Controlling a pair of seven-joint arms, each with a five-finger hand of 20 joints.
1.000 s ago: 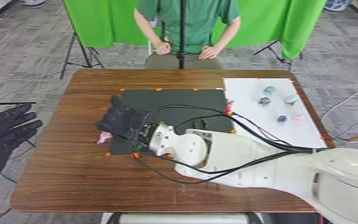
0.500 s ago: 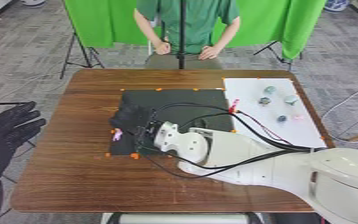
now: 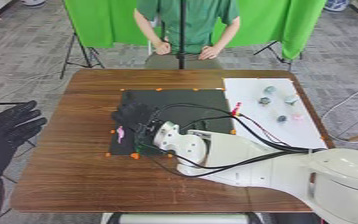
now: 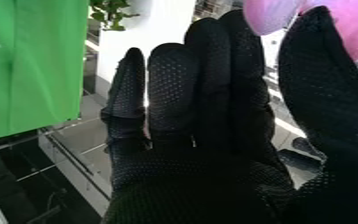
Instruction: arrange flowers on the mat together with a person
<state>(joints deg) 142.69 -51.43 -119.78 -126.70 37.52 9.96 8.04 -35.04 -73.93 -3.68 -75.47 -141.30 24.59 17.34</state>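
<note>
The flower [image 3: 119,134] and right hand [image 3: 133,114] have shifted rightward from the mat's left edge, in the head view. The flower is now over the left part of the black mat [image 3: 182,95], just on the near side of the hand. The left hand [image 3: 8,127], its fingers apart and straight, is beyond the table's [image 3: 69,165] left edge. In the right wrist view, the right hand's fingers rise nearly straight, thumb apart from them, its tip clamped on the flower's pink petals.
</note>
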